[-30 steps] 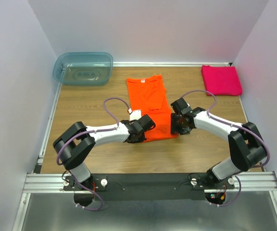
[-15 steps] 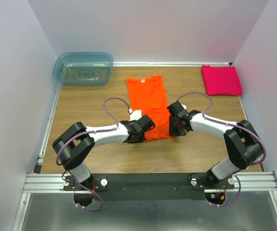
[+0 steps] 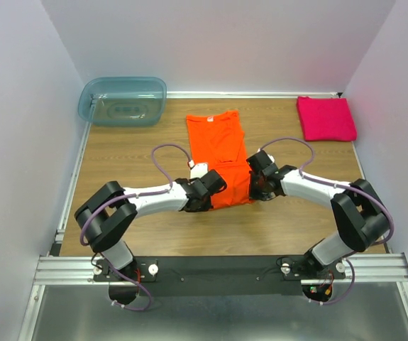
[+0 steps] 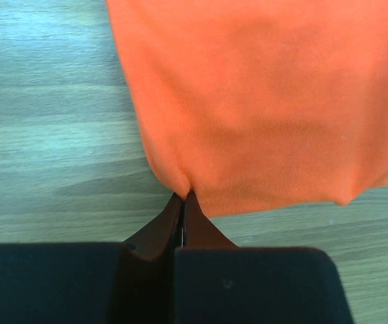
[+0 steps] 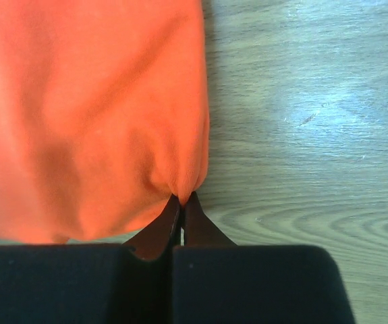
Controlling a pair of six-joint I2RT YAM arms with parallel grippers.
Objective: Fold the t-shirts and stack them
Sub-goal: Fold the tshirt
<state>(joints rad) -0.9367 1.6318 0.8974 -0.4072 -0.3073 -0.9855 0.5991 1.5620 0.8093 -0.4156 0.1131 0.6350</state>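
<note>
An orange t-shirt [image 3: 222,152] lies lengthwise in the middle of the wooden table, folded to a narrow strip. My left gripper [image 3: 211,193] is shut on its near left corner; in the left wrist view the orange t-shirt [image 4: 268,101] bunches into the left gripper [image 4: 183,197]. My right gripper [image 3: 252,186] is shut on the near right corner, and the right wrist view shows the orange t-shirt [image 5: 86,108] pinched in the right gripper [image 5: 181,198]. A magenta t-shirt [image 3: 326,118], folded square, lies at the far right.
A translucent blue-green tub [image 3: 123,100] stands at the far left corner. White walls close in the table on three sides. Both arms reach inward from the near rail [image 3: 218,268], cables looping above them.
My right gripper slid left onto the shirt's near right corner and closed on it. The left gripper stayed shut on the near left corner.
</note>
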